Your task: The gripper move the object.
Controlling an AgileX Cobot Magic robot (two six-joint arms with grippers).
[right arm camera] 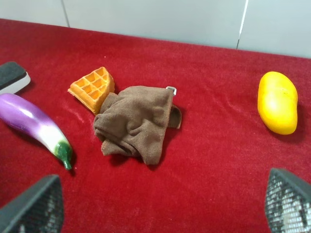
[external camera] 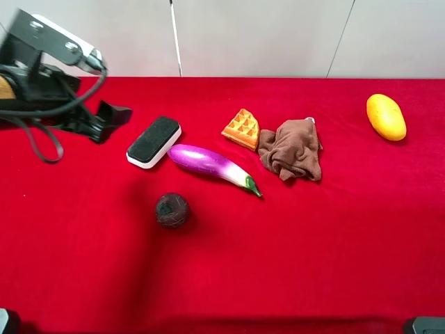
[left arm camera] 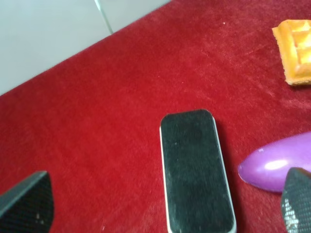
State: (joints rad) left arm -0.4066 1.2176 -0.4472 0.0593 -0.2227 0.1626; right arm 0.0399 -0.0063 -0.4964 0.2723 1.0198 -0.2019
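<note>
The object, a flat eraser (external camera: 154, 141) with a white base and a black felt top, lies on the red cloth just left of the purple eggplant (external camera: 212, 165). My left gripper (external camera: 115, 117) hovers to the left of the eraser, apart from it. In the left wrist view the eraser (left arm camera: 196, 172) lies ahead of the left gripper (left arm camera: 162, 206), between the lines of its two black fingertips (left arm camera: 26, 201), which stand wide open and hold nothing. In the right wrist view my right gripper (right arm camera: 160, 206) is open and empty, over bare cloth.
A dark round ball (external camera: 172, 209) sits in front of the eraser. An orange waffle (external camera: 241, 129) and a crumpled brown cloth (external camera: 292, 148) lie right of the eggplant. A yellow mango (external camera: 386, 116) lies far right. Red cloth (external camera: 313, 264) covers the table.
</note>
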